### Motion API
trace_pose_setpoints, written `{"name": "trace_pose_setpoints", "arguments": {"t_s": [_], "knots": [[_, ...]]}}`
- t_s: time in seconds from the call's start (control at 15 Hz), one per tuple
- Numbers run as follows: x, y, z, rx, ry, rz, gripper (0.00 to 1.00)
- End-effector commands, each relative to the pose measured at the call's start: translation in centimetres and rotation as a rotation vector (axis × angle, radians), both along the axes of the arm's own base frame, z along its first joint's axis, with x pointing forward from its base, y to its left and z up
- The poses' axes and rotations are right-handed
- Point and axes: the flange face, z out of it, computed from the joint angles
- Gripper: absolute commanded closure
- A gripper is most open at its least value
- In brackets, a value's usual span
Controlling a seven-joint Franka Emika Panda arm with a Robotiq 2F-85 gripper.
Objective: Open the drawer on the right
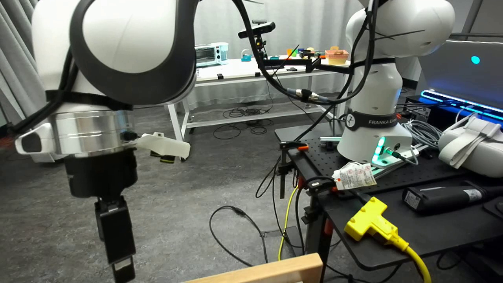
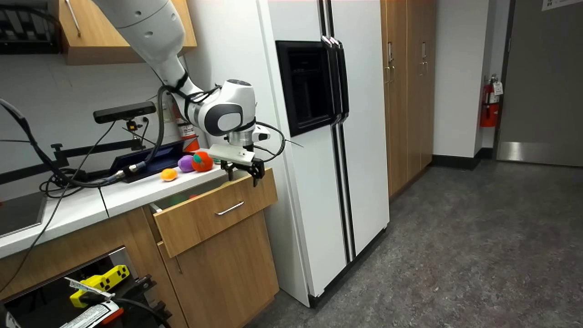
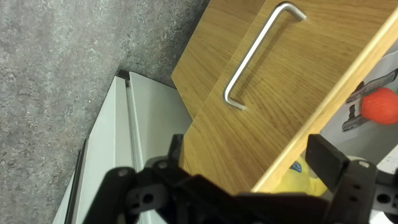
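A grey, speckled floor [image 2: 464, 237] spreads through a kitchen, and a tall white refrigerator [image 2: 314, 182] stands just beside the light-brown, wood-fronted, white-lined drawer [image 2: 196, 230]. A white, flat worktop [image 2: 132, 198] lies behind and above the drawer, and the light-brown wooden cabinet [image 2: 223, 273] extends below it.

The drawer sits part-way out of the cabinet: in an exterior view a gap shows behind its front, and in the wrist view a rounded orange-red object [image 3: 381, 105] and a yellow object [image 3: 303, 180] lie inside it. So the opening looks, in my judgement, well begun; whether the drawer can come out further cannot be told.

The black, two-fingered gripper [image 3: 245, 137] is at one end of the drawer's upper edge. Its fingers [image 3: 326, 161] are spread apart, one on the outer side of the drawer's front and one on the inner side; whether either touches it, I cannot tell. The silver, bar-shaped metal handle [image 3: 252, 51] on the drawer's front is well clear of the fingers.

What remains is probably a further pull, should a wider opening be wanted, and after that moving the gripper safely away from the drawer.
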Motion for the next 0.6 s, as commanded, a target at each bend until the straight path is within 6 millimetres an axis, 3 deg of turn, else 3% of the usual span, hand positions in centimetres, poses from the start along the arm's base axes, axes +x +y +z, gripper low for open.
{"name": "trace_pose_setpoints", "arguments": {"t_s": [0.0,0.2,0.33,0.4,0.47,0.53], "knots": [[-0.32,-0.21,0.66,0.028,-0.017,0.081,0.00],[-0.22,-0.18,0.78,0.041,-0.033,0.148,0.00],[-0.18,-0.27,0.82,0.048,-0.041,0.190,0.09],[-0.18,-0.32,0.81,0.053,-0.044,0.205,0.25],[-0.18,-0.36,0.81,0.059,-0.048,0.217,0.03],[-0.19,-0.42,0.80,0.064,-0.048,0.228,0.01]]}}
